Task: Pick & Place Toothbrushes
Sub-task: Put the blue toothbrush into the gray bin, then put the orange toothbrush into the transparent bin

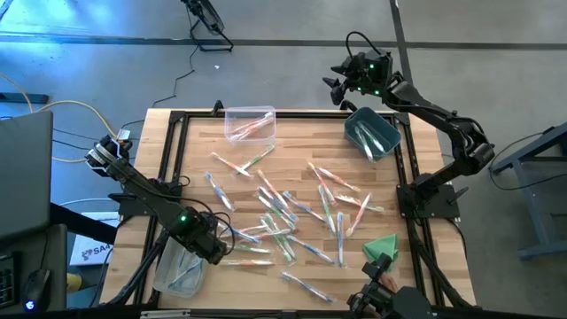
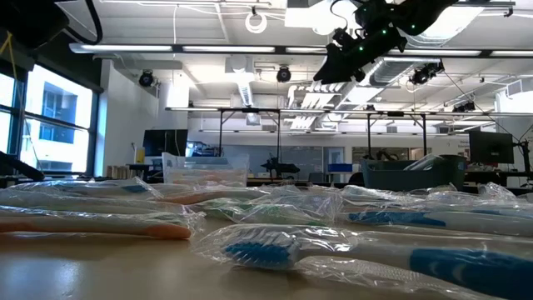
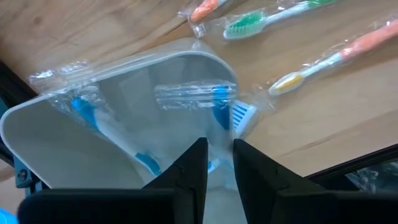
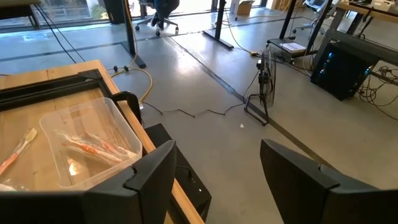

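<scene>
Several wrapped toothbrushes [image 1: 283, 213] lie scattered on the wooden table. At the near left, my left gripper [image 1: 213, 248] points down over a clear bin [image 3: 37, 112] that holds blue toothbrushes [image 3: 81, 109]. Its fingers stand narrowly open [image 3: 219, 165], with a wrapped blue toothbrush [image 3: 219, 109] running down between them. That brush's head [image 3: 244, 115] leans at the bin's rim. My right gripper [image 1: 341, 84] hangs open and empty [image 4: 217, 180] past the table's far edge. My left gripper comes from above, with one finger on either side of the wrapped blue toothbrush's lower part [image 3: 217, 155]. A narrow gap shows between the fingers. I cannot tell whether they touch the wrapper. The toothbrush stands inside the bin.
A teal bin [image 1: 372, 133] sits at the far right, and a clear bin [image 1: 250, 124] with orange toothbrushes at the far middle. A folded green cloth [image 1: 381, 248] lies near right. Black frame rails [image 1: 177, 142] border the table.
</scene>
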{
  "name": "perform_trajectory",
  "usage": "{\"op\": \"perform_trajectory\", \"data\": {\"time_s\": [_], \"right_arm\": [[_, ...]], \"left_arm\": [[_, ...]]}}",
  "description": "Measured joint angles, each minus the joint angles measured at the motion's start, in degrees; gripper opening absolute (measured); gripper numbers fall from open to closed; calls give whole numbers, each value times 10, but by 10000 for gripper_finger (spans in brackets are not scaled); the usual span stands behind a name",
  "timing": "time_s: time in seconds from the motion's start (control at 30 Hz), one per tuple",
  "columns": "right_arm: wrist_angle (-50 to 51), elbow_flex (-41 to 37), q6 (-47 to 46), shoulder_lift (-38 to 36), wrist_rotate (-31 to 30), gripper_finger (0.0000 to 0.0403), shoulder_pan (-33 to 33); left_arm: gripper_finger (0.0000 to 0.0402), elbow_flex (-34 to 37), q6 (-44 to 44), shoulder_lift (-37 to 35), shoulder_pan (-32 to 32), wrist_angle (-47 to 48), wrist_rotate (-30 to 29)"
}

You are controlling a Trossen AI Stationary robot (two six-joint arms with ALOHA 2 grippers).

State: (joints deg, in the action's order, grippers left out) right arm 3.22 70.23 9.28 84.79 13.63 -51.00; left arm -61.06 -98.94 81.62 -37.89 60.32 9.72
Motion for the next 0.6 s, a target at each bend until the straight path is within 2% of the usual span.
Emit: {"op": "perform_trajectory", "data": {"time_s": [0.3,0.6], "right_arm": [[0,0,1,0,0,227,0],[-5,0,2,0,0,227,0]], "left_arm": [[72,-23,-2,-3,0,1,-6],[72,-70,28,-5,0,50,-25]]}}
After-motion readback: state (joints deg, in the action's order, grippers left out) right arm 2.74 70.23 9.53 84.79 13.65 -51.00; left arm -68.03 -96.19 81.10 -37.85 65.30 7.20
